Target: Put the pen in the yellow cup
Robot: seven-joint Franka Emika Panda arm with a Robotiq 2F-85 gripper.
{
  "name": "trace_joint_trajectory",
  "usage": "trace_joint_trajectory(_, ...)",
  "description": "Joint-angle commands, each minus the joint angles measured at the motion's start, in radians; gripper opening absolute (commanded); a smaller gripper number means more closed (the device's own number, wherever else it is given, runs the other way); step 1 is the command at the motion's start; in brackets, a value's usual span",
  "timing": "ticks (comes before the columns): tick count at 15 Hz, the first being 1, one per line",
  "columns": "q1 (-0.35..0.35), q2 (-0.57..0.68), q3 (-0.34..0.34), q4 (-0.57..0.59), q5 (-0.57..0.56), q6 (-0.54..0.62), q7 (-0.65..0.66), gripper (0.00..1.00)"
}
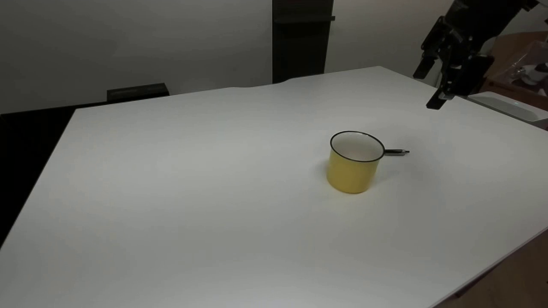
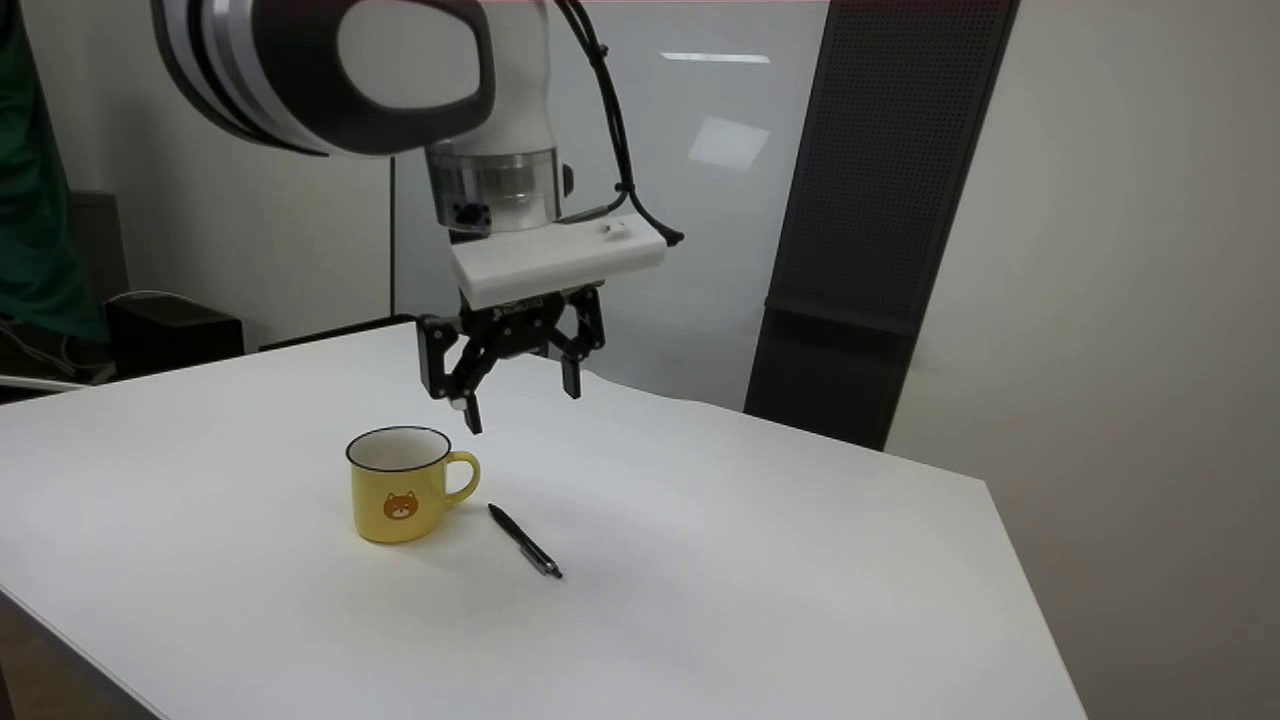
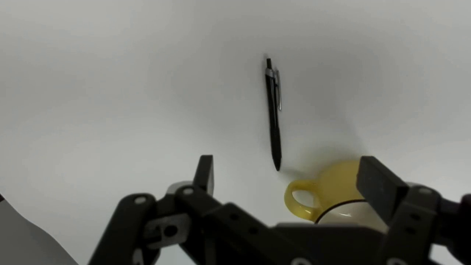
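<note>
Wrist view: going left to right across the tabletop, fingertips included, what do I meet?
One fingertip, the pen, the yellow cup, handle first. The other fingertip overlaps the cup, so I left it out.

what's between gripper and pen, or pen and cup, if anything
Nothing visible stands between the gripper and the pen. Between pen and yellow cup, only the cup's own handle juts out, on the pen's side.
</note>
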Motion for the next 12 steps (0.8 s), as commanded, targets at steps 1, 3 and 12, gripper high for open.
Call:
trace_joint_trajectory(1,-0.013,0.053,0.020,0.025,0.047,0.007,-0.008,1.00)
trace_joint_trajectory(3,-0.034,0.072,0.056,0.036,0.102,0.000,-0.052,1.00)
trace_joint_trajectory(12,-0.073,0.155,0.093,0.082,0.162,-0.043,-0.083,1.00)
